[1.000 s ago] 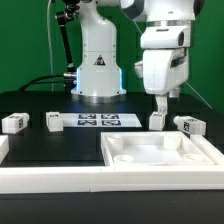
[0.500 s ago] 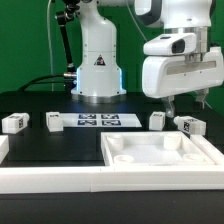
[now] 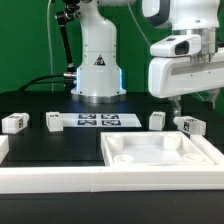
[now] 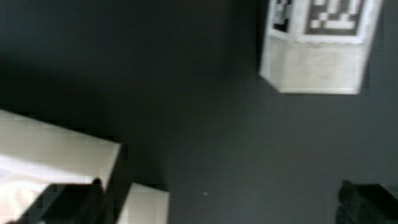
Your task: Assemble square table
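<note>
Four white tagged legs dot the black counter (image 3: 40, 145): one leg (image 3: 157, 120) and a second leg (image 3: 188, 126) near the two fingers (image 4: 374, 198), a third leg (image 3: 52, 121) and a fourth leg (image 3: 12, 123) well apart from them. Also pictured: one square tabletop (image 3: 150, 155), one marker board (image 3: 97, 121), one border rail (image 3: 50, 182).

The slab (image 3: 165, 158) lies at the front, on the exterior view's right, and the rail (image 3: 60, 182) lies just in front of it. Behind the slab is a row, going from that view's left to its right: third leg (image 3: 13, 123), fourth leg (image 3: 52, 121), marker board (image 3: 98, 121), first leg (image 3: 157, 120), second leg (image 3: 190, 126). The robot base (image 3: 97, 75) stands behind the marker board.
</note>
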Controlling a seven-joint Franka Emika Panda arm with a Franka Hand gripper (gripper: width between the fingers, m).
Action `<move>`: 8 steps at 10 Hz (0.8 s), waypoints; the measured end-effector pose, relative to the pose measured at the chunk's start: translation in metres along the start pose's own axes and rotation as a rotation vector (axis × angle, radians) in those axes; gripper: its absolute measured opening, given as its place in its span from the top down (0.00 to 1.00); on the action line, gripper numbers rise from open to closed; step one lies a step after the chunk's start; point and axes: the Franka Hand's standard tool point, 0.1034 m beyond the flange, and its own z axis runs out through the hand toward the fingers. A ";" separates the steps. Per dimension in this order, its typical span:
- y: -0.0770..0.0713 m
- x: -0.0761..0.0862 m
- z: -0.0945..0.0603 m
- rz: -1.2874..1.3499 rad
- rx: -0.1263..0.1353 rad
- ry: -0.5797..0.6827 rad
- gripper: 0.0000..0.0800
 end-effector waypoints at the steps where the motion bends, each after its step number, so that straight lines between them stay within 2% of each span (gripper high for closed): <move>1: -0.005 -0.001 0.003 -0.006 0.002 -0.003 0.19; 4: -0.005 -0.004 0.004 -0.009 0.003 -0.039 0.19; 5: -0.005 -0.011 0.003 -0.011 0.004 -0.149 0.19; 7: -0.006 -0.007 0.003 -0.007 0.010 -0.251 0.19; 8: -0.006 -0.013 0.006 0.007 0.018 -0.326 0.19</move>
